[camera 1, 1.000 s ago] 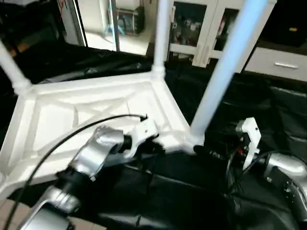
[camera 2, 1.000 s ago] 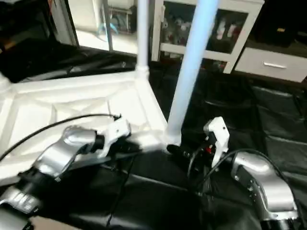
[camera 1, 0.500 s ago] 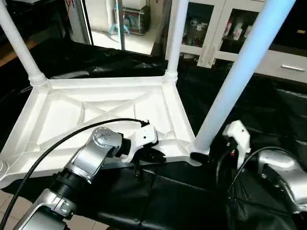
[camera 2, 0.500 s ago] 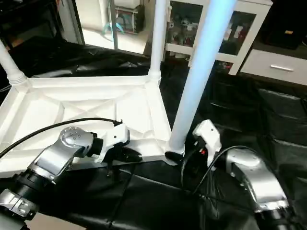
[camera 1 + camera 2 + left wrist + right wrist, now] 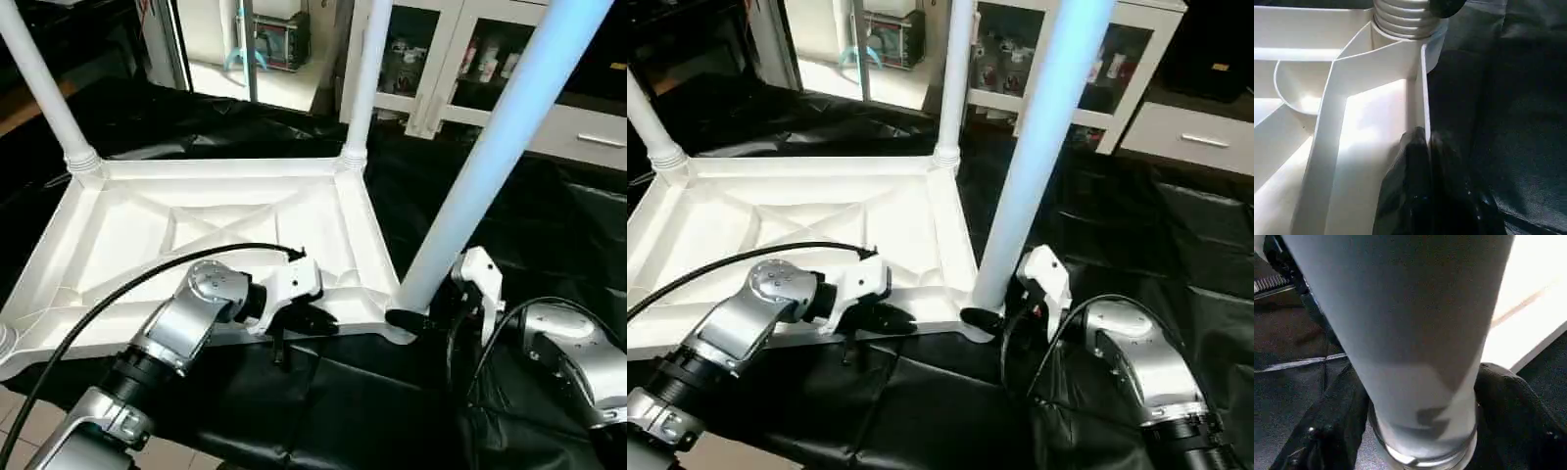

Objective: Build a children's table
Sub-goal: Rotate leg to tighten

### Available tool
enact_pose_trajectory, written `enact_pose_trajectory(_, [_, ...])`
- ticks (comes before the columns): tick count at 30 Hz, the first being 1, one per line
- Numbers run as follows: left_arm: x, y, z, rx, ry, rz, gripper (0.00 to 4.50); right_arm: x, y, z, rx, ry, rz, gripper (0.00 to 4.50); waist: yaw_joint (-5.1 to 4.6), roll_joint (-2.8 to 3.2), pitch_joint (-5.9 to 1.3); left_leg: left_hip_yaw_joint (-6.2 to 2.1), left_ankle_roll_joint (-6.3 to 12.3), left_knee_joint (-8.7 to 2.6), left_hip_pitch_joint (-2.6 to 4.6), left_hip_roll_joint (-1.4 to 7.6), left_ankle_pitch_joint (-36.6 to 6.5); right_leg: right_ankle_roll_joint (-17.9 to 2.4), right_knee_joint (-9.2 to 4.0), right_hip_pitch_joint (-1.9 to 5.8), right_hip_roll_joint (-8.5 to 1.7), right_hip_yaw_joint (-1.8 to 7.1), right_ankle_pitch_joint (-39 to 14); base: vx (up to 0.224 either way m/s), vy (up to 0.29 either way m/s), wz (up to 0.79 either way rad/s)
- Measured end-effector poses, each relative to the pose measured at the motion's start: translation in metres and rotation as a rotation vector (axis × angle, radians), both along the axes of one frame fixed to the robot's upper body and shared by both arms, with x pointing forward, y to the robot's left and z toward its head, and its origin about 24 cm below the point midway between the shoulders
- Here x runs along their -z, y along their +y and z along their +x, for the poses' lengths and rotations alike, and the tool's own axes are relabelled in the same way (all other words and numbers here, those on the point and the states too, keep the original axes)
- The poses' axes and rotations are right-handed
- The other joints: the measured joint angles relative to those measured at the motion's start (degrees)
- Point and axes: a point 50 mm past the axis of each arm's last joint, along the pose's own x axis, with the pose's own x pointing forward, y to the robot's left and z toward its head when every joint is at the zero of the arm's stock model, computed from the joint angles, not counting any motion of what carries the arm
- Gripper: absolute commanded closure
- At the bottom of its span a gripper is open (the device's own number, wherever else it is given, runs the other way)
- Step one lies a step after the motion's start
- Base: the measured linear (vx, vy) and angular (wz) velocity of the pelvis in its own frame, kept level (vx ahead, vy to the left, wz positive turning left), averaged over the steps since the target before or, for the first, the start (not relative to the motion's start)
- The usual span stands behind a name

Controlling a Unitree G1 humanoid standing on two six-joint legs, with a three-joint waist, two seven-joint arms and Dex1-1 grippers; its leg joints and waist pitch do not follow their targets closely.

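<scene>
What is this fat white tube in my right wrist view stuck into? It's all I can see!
Observer: It's the near right leg, standing in a corner socket of the upside-down table top.
Operator: Are other legs up too?
Observer: Yes, the far right leg and the far left leg stand in their corners.
Operator: What's the other arm doing?
Observer: The left gripper is shut on the table top's near rim.

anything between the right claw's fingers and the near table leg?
Nothing. In the right wrist view the two black fingers flank the base of the leg, right against it, with no gap or object visible between.
</scene>
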Motion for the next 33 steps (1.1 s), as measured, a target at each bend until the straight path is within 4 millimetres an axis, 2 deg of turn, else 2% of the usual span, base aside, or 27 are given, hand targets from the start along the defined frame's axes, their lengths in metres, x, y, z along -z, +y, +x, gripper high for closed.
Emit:
enact_pose_trajectory(4, [0.000, 0.001, 0.000, 0.001, 0.004, 0.001, 4.50, 0.001, 0.000, 0.000, -0.006, 0.007, 0.011, 1.77, -0.02, 0.00, 0.00, 0.00, 0.00, 0.02, 0.00, 0.01, 0.0, 0.0, 0.03, 0.00, 0.00, 0.00, 0.0, 0.000, 0.000, 0.00])
enact_pose_trajectory(16, [0.000, 0.004, -0.001, 0.008, 0.026, 0.006, 4.50, 0.005, 0.001, -0.002, 0.009, 0.053, 0.059, 1.85, -0.04, -0.03, -0.01, 0.00, 0.00, 0.12, 0.02, 0.04, 0.0, 0.0, 0.10, 0.01, 0.01, 0.00, 0.0, 0.000, 0.000, 0.00])
enact_pose_trajectory(17, [0.001, 0.005, 0.001, -0.017, 0.021, 0.008, 4.50, 0.009, 0.005, 0.002, 0.055, 0.059, 0.069, 1.85, -0.13, -0.07, -0.04, 0.00, -0.01, 0.13, 0.08, 0.05, 0.0, 0.0, 0.14, 0.05, 0.01, 0.00, 0.0, 0.000, 0.000, 0.00])
enact_pose_trajectory(19, [0.001, 0.005, 0.007, -0.072, 0.004, 0.020, 4.50, 0.011, 0.013, 0.014, 0.150, 0.044, 0.082, 1.85, -1.09, -0.25, -0.12, 0.01, -0.08, 0.33, 0.12, 0.10, 0.0, -0.1, 0.37, 0.03, 0.03, 0.00, 0.1, 0.000, 0.000, 0.00])
enact_pose_trajectory(21, [0.002, -0.001, 0.014, -0.144, -0.012, 0.024, 4.50, 0.014, 0.017, 0.026, 0.277, 0.043, 0.093, 1.86, -1.60, -0.38, -0.18, 0.02, -0.36, 0.39, 0.32, 0.10, -0.1, -0.1, 0.42, 0.18, 0.02, 0.02, 0.1, 0.000, 0.000, 0.00])
enact_pose_trajectory(24, [0.004, -0.013, 0.022, -0.214, -0.029, 0.026, 4.50, 0.017, 0.021, 0.037, 0.439, 0.063, 0.120, 1.86, -1.66, -0.50, -0.23, 0.00, -0.50, 0.38, 0.49, 0.12, 0.0, -0.1, 0.38, 0.34, 0.03, 0.01, 0.1, 0.000, 0.000, 0.00])
enact_pose_trajectory(33, [0.006, -0.039, 0.034, -0.350, -0.030, 0.035, 4.50, 0.018, 0.035, 0.054, 0.682, 0.100, 0.118, 1.86, -1.44, -0.78, -0.44, -0.01, -0.53, 0.37, 0.56, 0.12, 0.0, -0.1, 0.28, 0.56, 0.03, 0.01, 0.1, 0.000, 0.000, 0.00])
